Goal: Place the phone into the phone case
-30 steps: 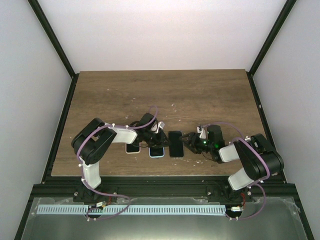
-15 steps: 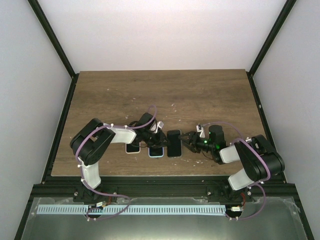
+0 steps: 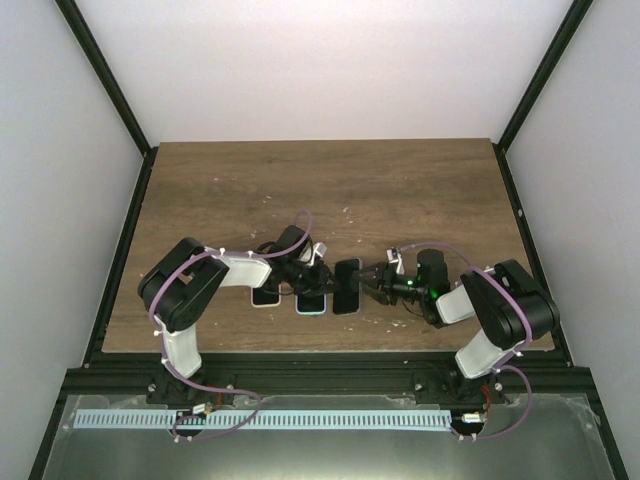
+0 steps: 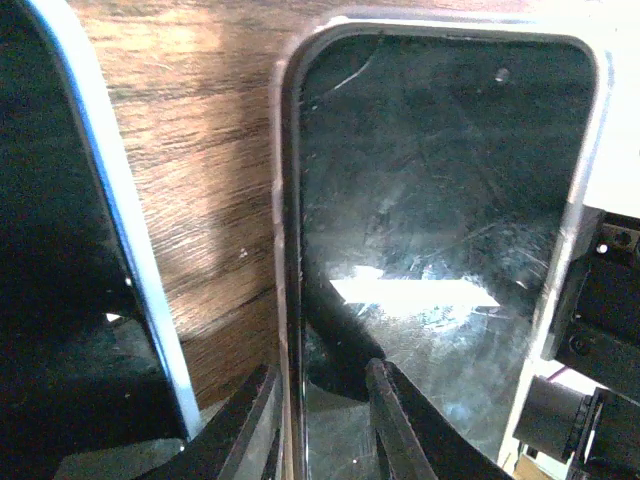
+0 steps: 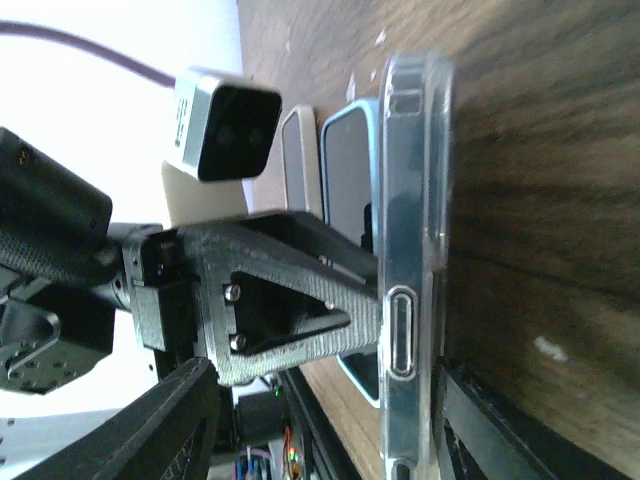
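Seating stage, by the look of it: the phone [image 4: 440, 200] lies screen-up inside the clear phone case [image 5: 410, 200] near the front edge of the table [image 3: 330, 190]. Whether every corner has clicked in cannot be made out. The left gripper [image 4: 320, 430] is narrowly open and straddles the case's long rim, one finger on the glass and one outside, clamping nothing. The right gripper [image 5: 330, 410] gapes wide around the case's right long side, not closed on it. A blue-edged phone [image 4: 60, 280] sits just beside. The next move probably calls for a firm press along the rim while the right arm braces that side against sliding.
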Controlling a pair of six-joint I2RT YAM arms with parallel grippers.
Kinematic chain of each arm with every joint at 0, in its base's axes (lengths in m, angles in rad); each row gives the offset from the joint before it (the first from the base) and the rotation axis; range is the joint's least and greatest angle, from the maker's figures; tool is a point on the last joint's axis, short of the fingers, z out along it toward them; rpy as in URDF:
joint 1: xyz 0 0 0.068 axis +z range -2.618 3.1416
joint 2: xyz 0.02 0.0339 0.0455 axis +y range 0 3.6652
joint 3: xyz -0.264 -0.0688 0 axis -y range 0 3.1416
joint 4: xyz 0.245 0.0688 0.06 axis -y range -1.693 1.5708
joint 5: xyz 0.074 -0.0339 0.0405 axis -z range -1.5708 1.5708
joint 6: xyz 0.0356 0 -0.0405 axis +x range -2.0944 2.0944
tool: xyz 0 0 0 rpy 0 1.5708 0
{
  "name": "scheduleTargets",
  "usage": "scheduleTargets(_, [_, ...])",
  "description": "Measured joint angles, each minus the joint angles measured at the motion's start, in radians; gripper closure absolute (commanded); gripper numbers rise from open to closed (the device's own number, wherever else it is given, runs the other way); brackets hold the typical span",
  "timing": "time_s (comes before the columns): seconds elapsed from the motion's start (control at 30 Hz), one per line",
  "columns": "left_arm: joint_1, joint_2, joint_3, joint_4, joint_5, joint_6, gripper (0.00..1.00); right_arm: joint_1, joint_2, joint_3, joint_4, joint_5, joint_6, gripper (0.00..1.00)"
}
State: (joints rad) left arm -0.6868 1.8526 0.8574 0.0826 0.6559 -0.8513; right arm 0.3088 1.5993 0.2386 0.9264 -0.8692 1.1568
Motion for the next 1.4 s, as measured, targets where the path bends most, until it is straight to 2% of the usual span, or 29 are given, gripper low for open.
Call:
scheduleTargets(0.17, [-0.004, 0.0, 0.0, 0.008, 0.002, 0.003, 0.73, 0.014, 0.014, 0.017, -0.023, -0.069, -0.018, 0.44])
scheduleTargets(0.37, [-0.007, -0.002, 0.0, 0.008, -0.003, 0.007, 0.73, 0.016, 0.018, 0.051, -0.15, -0.07, -0.088, 0.64])
scheduleTargets(0.57, [-0.017, -0.002, 0.0, 0.003, -0.003, 0.01, 0.73, 0.023, 0.002, 0.078, -0.327, -0.003, -0.161, 0.79])
scheduleTargets(0.73, [-0.018, -0.002, 0.0, 0.004, 0.002, 0.009, 0.73, 0.023, -0.011, 0.098, -0.417, 0.04, -0.212, 0.84])
scheduleTargets(0.93, [-0.018, -0.003, -0.004, 0.014, 0.009, -0.013, 0.71, 0.026, -0.026, 0.1, -0.413, 0.033, -0.24, 0.9])
scheduleTargets(1.17, [-0.017, -0.023, -0.01, 0.015, 0.013, -0.035, 0.65, 0.027, -0.032, 0.099, -0.398, 0.018, -0.241, 0.95])
scheduleTargets(1.4, [0.002, -0.137, -0.015, 0.003, 0.035, -0.04, 0.57, 0.027, -0.047, 0.099, -0.401, 0.025, -0.241, 0.99])
